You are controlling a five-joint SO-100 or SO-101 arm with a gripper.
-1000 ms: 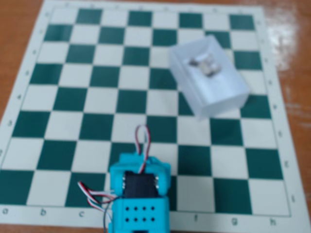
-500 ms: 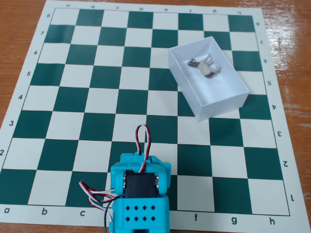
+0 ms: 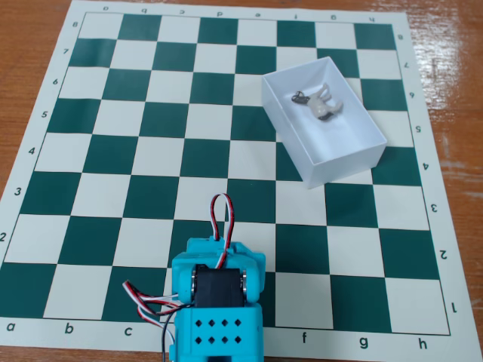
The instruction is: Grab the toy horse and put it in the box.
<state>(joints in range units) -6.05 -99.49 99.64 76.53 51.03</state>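
Note:
The toy horse, a tiny pale grey-white figurine with darker markings at one end, lies on its side inside the box. The box is white, shallow and set at an angle on the upper right of the chessboard in the fixed view. At the bottom edge, the turquoise arm is folded back, with red, white and black wires looping off it. It is far from the box. No fingers of the gripper show; only the arm's body and a motor are visible.
A green and cream chessboard mat covers most of the wooden table. The box is the only thing standing on the mat apart from the arm.

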